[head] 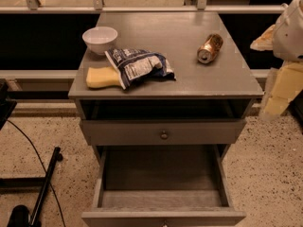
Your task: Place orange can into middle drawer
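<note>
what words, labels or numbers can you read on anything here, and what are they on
Crumpled blue and white snack bag: printed panel, too blurred to read.
Shiny orange-gold metal can, lying on the grey cabinet top: no legible marking.
Round white bowl, yellow sponge: no text.
Cream gripper, at the picture's right edge beside the cabinet: no text.

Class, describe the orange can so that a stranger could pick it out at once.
Find the grey cabinet with a drawer pulled out. On its top the can lies on its side, alone at the right, towards the gripper beside the cabinet. It alone is shiny orange metal; bowl, bag and sponge cluster at the left.
</note>
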### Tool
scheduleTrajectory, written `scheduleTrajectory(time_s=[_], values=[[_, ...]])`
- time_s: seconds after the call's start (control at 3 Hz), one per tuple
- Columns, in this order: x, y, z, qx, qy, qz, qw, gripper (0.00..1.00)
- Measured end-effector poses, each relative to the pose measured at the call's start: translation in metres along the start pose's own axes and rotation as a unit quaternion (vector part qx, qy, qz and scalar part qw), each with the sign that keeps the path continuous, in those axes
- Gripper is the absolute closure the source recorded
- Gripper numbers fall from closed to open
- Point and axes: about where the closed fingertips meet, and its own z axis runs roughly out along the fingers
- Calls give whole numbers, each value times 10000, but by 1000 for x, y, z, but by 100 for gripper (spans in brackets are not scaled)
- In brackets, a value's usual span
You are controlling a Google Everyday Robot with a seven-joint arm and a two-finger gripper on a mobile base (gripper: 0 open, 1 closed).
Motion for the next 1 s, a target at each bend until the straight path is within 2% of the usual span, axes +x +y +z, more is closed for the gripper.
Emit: scheduleTrajectory(time_s=[0.33,0.67,1.0], values=[[-20,-21,29,82,-8,-953,9954,0],[-20,-22,29,109,-11,-1365,9906,0],[-23,-28,32,90,113,-1519,9883,0]])
